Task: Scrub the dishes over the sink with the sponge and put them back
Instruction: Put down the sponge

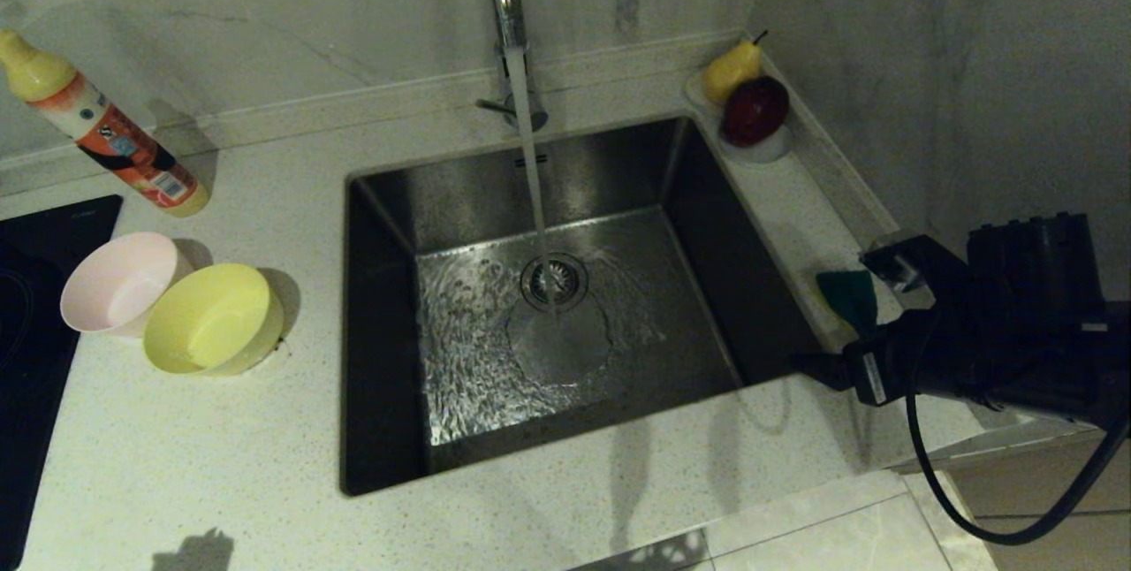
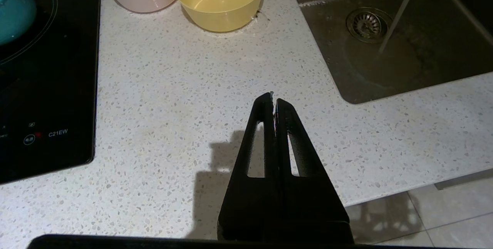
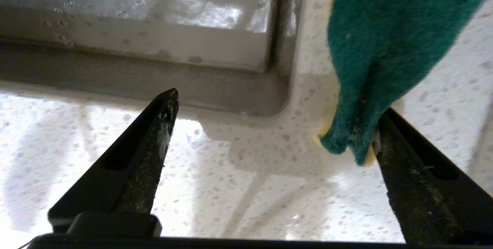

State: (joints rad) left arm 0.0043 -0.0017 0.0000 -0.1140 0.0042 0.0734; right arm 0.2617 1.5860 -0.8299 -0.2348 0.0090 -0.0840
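Three bowls (image 2: 219, 0), one sponge (image 3: 381, 48) beside wide-open, empty right gripper (image 3: 273, 114)

Two bowls (image 1: 168, 301) sit touching on the counter (image 1: 265, 483) left of the sink (image 1: 548, 306). The sponge (image 1: 848, 297) lies on its right rim, fruit (image 1: 747, 94) behind
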